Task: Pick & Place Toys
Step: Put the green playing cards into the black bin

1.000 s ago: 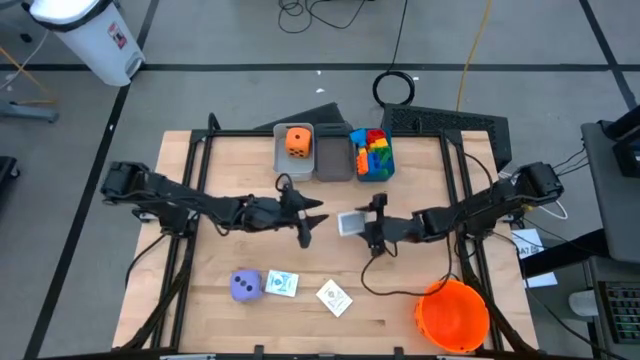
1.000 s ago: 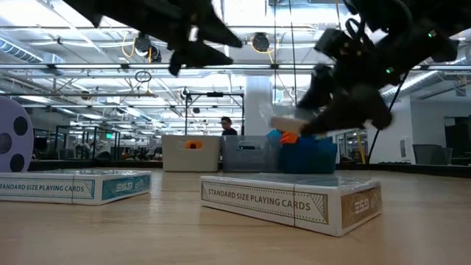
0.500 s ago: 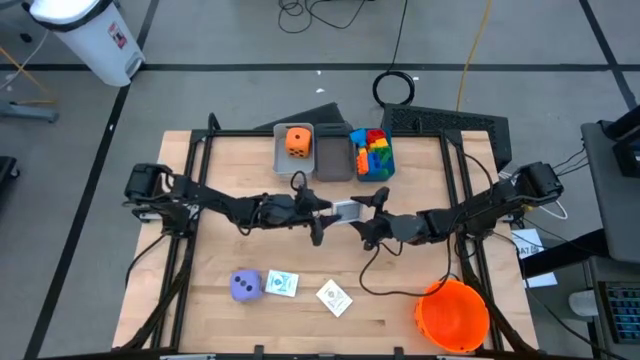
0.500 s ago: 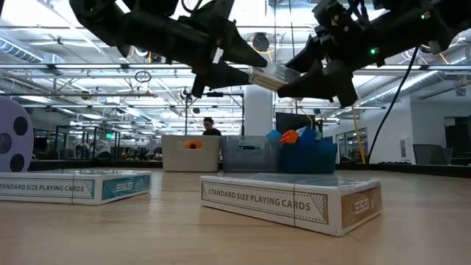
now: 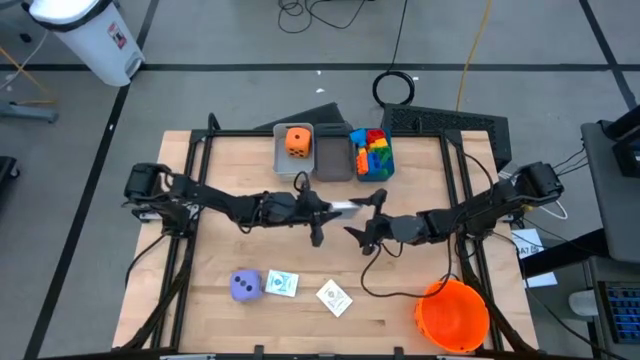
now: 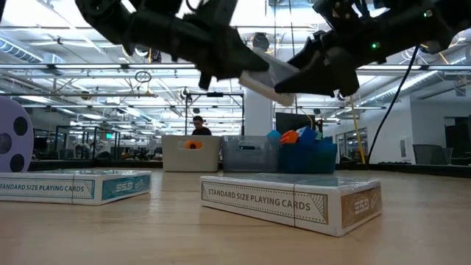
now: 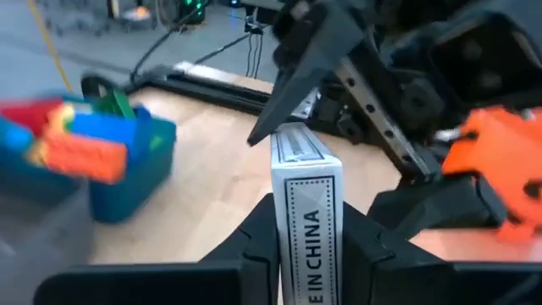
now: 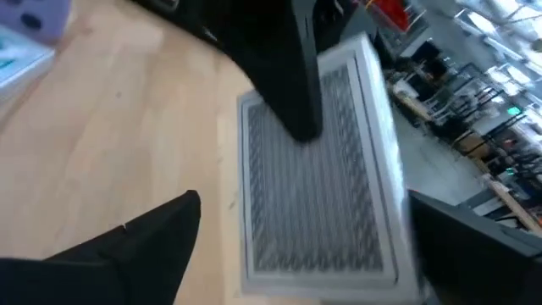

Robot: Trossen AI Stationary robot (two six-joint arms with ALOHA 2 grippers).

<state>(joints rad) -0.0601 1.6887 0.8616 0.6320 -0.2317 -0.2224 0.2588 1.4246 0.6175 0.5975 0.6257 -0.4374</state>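
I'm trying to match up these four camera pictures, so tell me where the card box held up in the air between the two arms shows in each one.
High view: card box at table centre, between both claws.
Low view: it hangs upper middle, above the bins.
Left wrist view: it stands on edge, bottom centre, clamped between that claw's fingers.
Right wrist view: its broad face fills the middle.
Shared landmark: the blue bin of blocks, also in the low view and left wrist view.
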